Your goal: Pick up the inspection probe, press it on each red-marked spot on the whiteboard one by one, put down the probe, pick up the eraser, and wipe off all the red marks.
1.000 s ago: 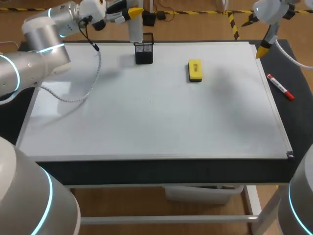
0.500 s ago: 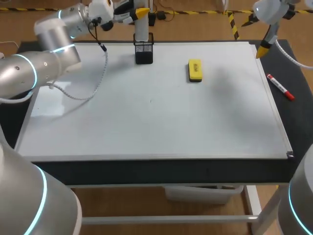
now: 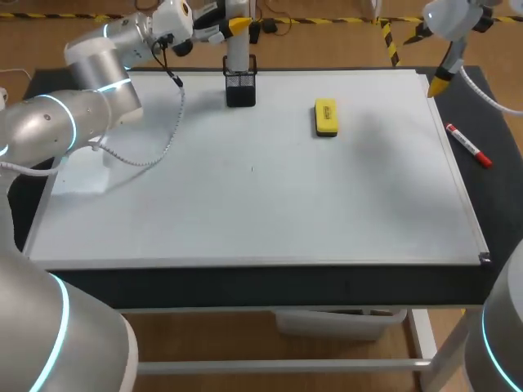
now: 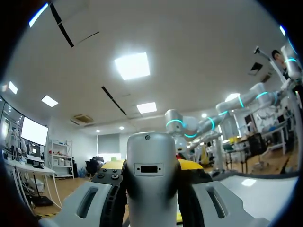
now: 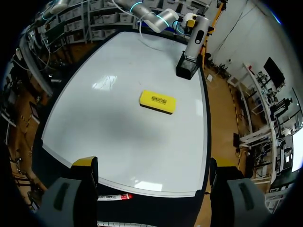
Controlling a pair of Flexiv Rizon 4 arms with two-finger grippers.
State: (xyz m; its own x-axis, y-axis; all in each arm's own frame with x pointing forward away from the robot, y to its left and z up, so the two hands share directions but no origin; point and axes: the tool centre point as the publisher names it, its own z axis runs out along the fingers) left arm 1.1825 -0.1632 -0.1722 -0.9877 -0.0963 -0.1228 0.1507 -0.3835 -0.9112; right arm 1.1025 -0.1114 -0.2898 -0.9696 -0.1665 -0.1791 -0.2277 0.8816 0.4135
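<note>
Whiteboard (image 3: pixel 261 212) covers the table, and we make out no red marks on it. The probe (image 3: pixel 237 51) stands upright, long axis vertical, with its lower end at the mouth of the black holder (image 3: pixel 240 90) at the far edge. Our left gripper (image 3: pixel 235 24) is clamped on its upper part from two sides. So the left arm has it, and we judge the next travel runs along that vertical axis. Right gripper (image 3: pixel 438 83) hangs spread wide at the far right corner, well apart. Eraser (image 3: pixel 325 118) lies flat, right of the holder.
</note>
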